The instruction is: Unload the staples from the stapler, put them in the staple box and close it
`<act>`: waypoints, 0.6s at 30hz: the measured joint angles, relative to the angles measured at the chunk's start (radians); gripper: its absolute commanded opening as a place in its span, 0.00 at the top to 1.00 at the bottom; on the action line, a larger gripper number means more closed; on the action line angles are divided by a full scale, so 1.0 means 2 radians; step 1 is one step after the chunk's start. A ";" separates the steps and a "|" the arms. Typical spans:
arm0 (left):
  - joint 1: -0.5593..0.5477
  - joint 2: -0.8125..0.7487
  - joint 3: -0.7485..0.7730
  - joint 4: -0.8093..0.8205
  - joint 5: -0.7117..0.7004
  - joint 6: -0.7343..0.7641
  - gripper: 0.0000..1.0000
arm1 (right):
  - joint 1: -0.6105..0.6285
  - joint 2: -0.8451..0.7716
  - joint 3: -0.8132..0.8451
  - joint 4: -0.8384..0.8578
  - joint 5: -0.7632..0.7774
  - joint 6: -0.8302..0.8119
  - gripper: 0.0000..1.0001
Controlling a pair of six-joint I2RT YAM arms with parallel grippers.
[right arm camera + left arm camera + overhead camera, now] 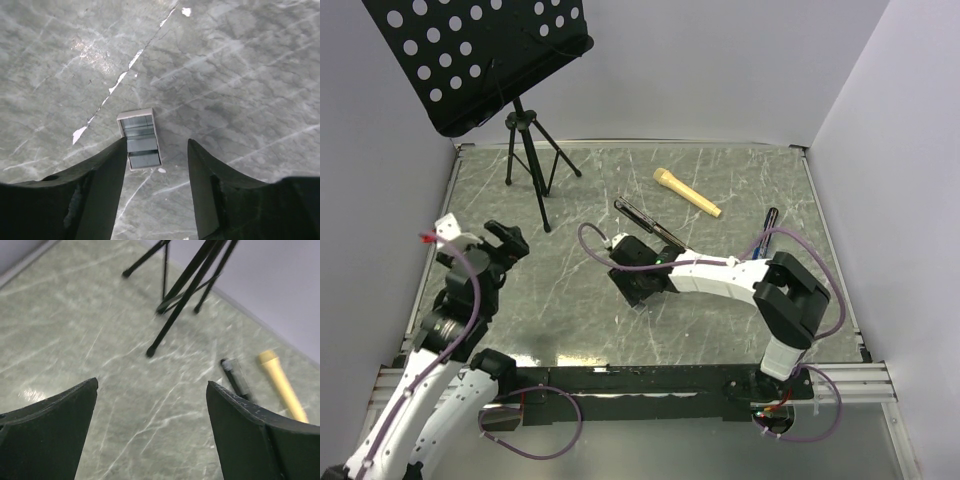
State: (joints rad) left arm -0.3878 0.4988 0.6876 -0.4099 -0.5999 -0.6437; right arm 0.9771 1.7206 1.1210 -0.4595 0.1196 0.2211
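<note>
A grey-green marbled surface (pixel 740 170) sits between plain white walls, and the stapler (pixel 650 225) lies near its middle as a thin black bar, slanted. Just behind the stapler, toward the back wall, lies a tan handle (pixel 687 192), and off to the stapler's right lies a blue-and-black pen (pixel 767 225). A black music stand (pixel 523 130) rises behind the stapler to its left. The right claw (pixel 642 285) reaches down just in front of the stapler, on the arms' side. In its wrist view the staples (pixel 139 140) lie flat on the surface between its parted fingers (pixel 107 180), close against one finger and clear of the other, not clamped. The left claw (pixel 505 240) hangs well to the stapler's left, spread wide with nothing in it.
</note>
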 measured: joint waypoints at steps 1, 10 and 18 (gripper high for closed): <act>0.000 0.016 0.000 -0.004 -0.003 -0.007 0.13 | 0.000 -0.006 -0.002 -0.001 0.002 0.004 0.33; 0.038 0.137 0.031 -0.107 -0.045 -0.124 0.11 | -0.016 -0.098 -0.055 0.017 0.011 0.038 0.00; 0.228 0.229 0.088 -0.185 -0.030 -0.222 0.37 | -0.031 -0.154 -0.098 0.047 0.006 0.041 0.00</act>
State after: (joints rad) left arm 0.0681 0.9573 0.8631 -0.7799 -0.6598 -1.0870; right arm 0.9150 1.4117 0.9241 -0.3660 0.1318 0.3031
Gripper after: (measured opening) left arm 0.726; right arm 0.996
